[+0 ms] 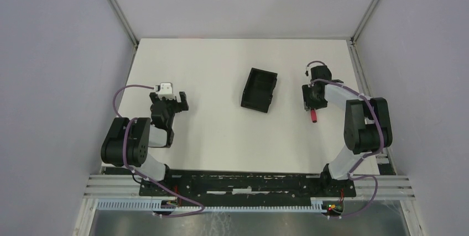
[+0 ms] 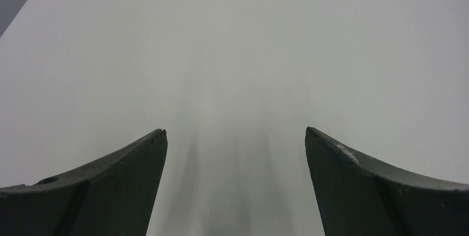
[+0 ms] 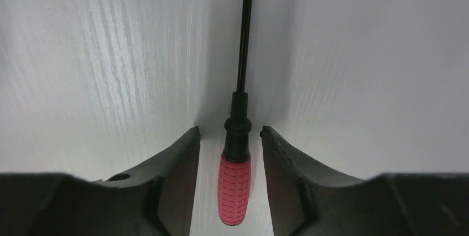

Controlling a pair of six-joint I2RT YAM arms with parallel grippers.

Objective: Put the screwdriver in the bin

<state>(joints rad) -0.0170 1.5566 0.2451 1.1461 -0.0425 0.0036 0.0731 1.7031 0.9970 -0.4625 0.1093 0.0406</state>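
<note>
**Straddling the screwdriver (image 3: 239, 136): right pincer (image 3: 229, 129) not clamped**

Right pincer: it is lowered over the screwdriver on the right side of the counter (image 1: 221, 136). The wrist view shows one finger on each side of the tool, level with its black collar and the top of the red handle. A narrow strip of counter is visible between each finger and the tool. The jaws are therefore spread, with no contact on either side and nothing pinched.

Screwdriver: it lies flat on the counter, with its thin shaft pointing away from the wrist camera and running out of the top of that view. In the top view only the red handle shows, protruding from under the pincer toward the near edge.

Bin (image 1: 247, 88): it sits near the middle of the counter, slightly skewed, open side up. It is left of the screwdriver and well apart from it.

Left pincer (image 2: 235, 130): it is over the left side of the counter, well apart from the bin. Its jaws are spread wide, with only counter surface between the fingers.
</note>
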